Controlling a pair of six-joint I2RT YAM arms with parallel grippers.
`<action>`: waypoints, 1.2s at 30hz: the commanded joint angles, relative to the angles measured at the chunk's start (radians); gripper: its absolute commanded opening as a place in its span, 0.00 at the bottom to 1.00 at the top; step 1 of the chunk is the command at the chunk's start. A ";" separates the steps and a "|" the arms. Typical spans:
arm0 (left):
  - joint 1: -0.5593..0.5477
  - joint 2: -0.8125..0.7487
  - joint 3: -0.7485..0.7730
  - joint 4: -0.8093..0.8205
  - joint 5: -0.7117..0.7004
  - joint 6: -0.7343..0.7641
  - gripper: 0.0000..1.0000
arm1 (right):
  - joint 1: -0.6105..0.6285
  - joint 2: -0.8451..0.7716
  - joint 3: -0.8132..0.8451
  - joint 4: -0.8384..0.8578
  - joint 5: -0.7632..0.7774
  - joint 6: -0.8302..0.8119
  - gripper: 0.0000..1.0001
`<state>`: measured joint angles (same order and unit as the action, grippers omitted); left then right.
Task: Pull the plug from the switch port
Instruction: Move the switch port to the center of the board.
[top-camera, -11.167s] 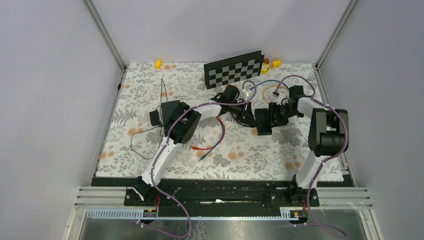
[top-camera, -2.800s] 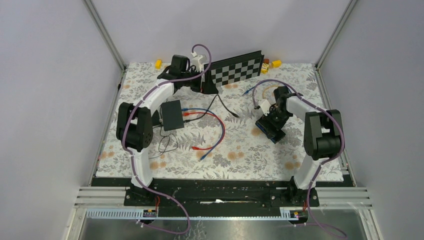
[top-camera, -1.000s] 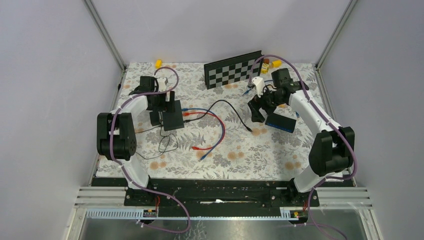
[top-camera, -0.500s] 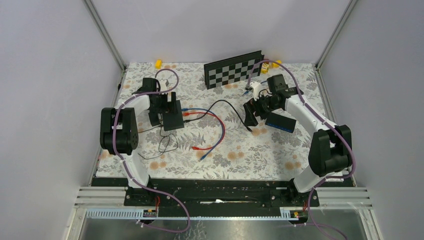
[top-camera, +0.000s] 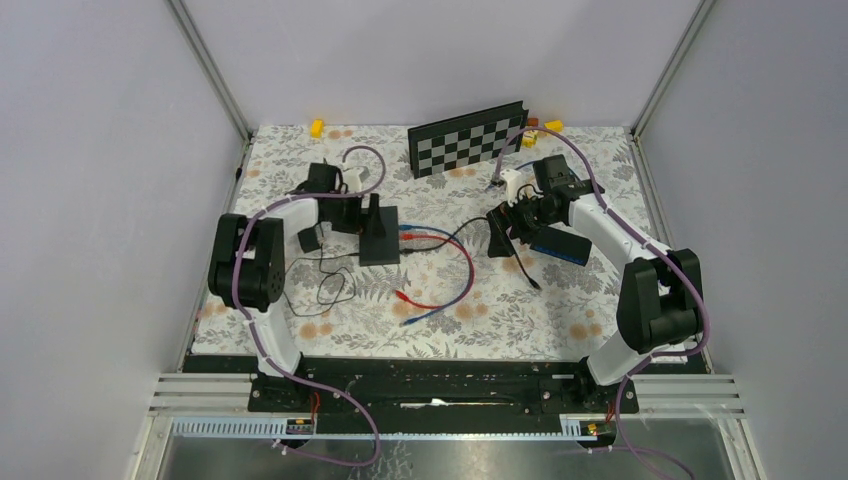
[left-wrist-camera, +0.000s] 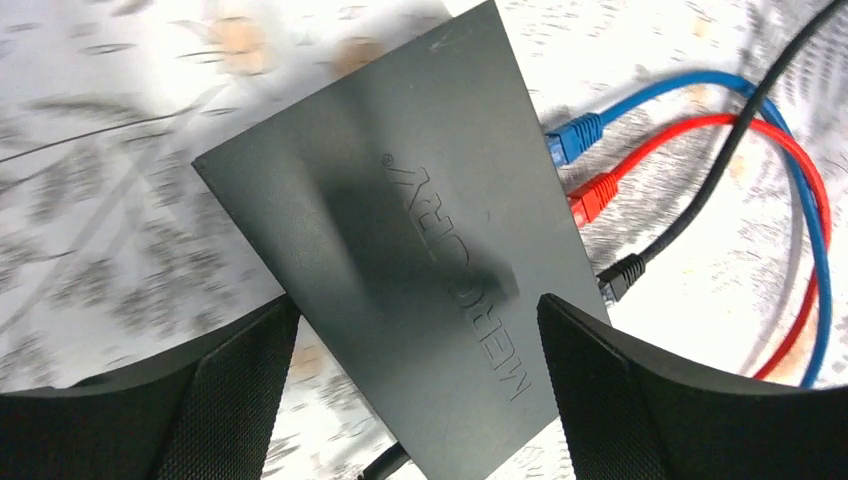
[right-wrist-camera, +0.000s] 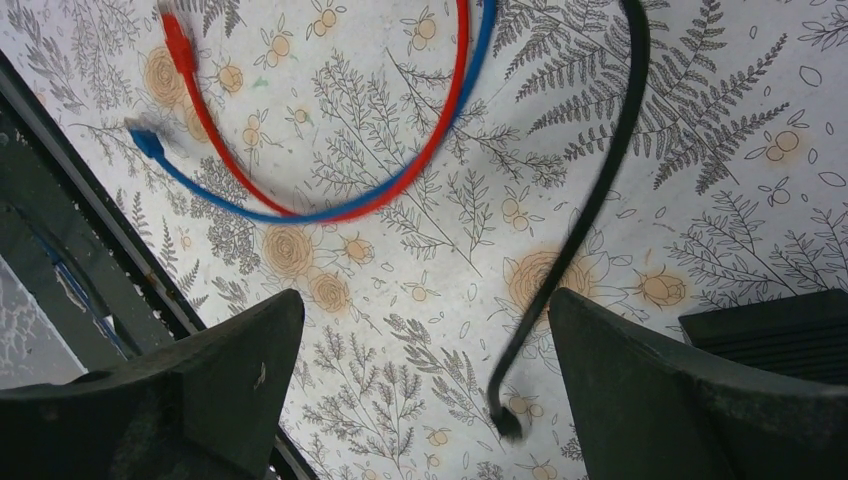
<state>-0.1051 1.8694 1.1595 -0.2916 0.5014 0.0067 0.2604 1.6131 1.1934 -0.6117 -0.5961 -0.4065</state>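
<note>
The dark grey switch (left-wrist-camera: 420, 260) lies slantwise between my left gripper's (left-wrist-camera: 415, 385) fingers, both of which press on its edges. It stays sharp while the cloth behind it is blurred. A blue plug (left-wrist-camera: 577, 135), a red plug (left-wrist-camera: 597, 193) and a black plug (left-wrist-camera: 622, 275) sit in its ports. From above, the switch (top-camera: 380, 240) is left of centre with the left gripper (top-camera: 372, 215) on it. My right gripper (top-camera: 497, 232) hangs open with nothing between its fingers. The black cable's (right-wrist-camera: 610, 170) loose end (right-wrist-camera: 508, 425) lies on the cloth below the right gripper (right-wrist-camera: 425, 400).
A folded chessboard (top-camera: 468, 138) leans at the back, with yellow blocks (top-camera: 317, 127) near it. A dark flat box (top-camera: 560, 246) sits under the right arm. A black adapter (top-camera: 310, 240) and thin wire (top-camera: 335, 285) lie left of the switch. Red and blue cable loops (top-camera: 455, 285) trail toward the front.
The left gripper has carried the switch to the right and turned it; its three cables followed. The black cable's loose end slid toward the front. The right gripper barely moved.
</note>
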 joint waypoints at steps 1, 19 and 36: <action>-0.082 -0.035 -0.023 0.054 0.125 -0.003 0.90 | 0.007 -0.008 0.020 0.040 -0.023 0.055 1.00; -0.192 -0.150 -0.140 0.205 0.154 0.065 0.94 | 0.062 0.262 0.247 0.120 -0.106 0.227 0.98; -0.189 -0.355 -0.343 0.136 -0.117 0.594 0.78 | 0.165 0.344 0.271 0.165 -0.026 0.277 0.94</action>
<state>-0.2989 1.5139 0.8154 -0.1497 0.4725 0.5144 0.4259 1.9564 1.4391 -0.4725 -0.6441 -0.1516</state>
